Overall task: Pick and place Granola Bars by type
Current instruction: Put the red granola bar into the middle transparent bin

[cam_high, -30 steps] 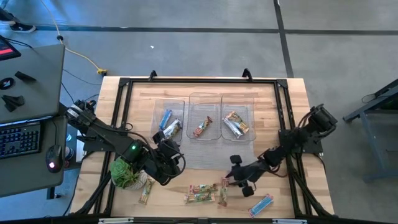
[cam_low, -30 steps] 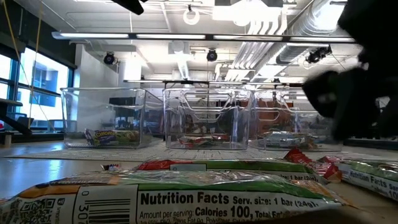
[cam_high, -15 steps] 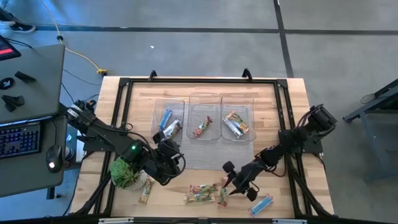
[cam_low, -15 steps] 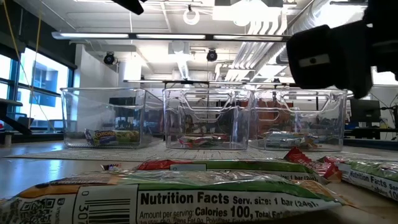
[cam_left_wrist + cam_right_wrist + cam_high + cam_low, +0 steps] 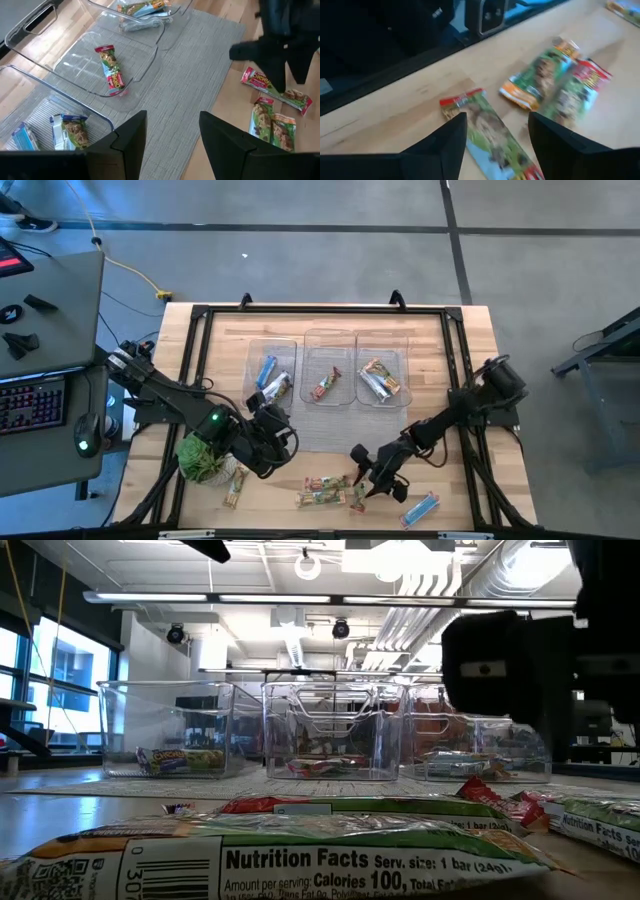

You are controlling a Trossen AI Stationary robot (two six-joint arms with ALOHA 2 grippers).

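Worktop [image 5: 470,330], wooden, framed in black rail; grey mat at centre.

Plant [image 5: 203,460]: front-left, not part of the sort.

Left end effector [image 5: 272,442]: waits beside the plant, at the mat's left edge. Fingers apart, empty; unchanged over the last second.

Trays: left tray [image 5: 270,370] holds blue-wrapped bars [image 5: 266,370]; middle tray [image 5: 330,373] one red bar [image 5: 111,74]; right tray [image 5: 383,370] two more bars, one silvery.

Loose bars, front edge of worktop:
- one bar [image 5: 236,487] just in front of the plant;
- cluster of green-and-red bars [image 5: 326,490] at front centre;
- red-ended green bar [image 5: 487,131], directly under the right wrist camera;
- blue bar [image 5: 420,507], front right.

Right end effector [image 5: 366,477]: fingers spread, nothing held. Over the last second it has travelled left and forward from mid-worktop and now sits over the right end of the cluster, low above the red-ended bar.

Assessment: approach apparently complete; next a descent and pinch, then carry to the matching tray. Sort well short of done; at least five bars outside trays.
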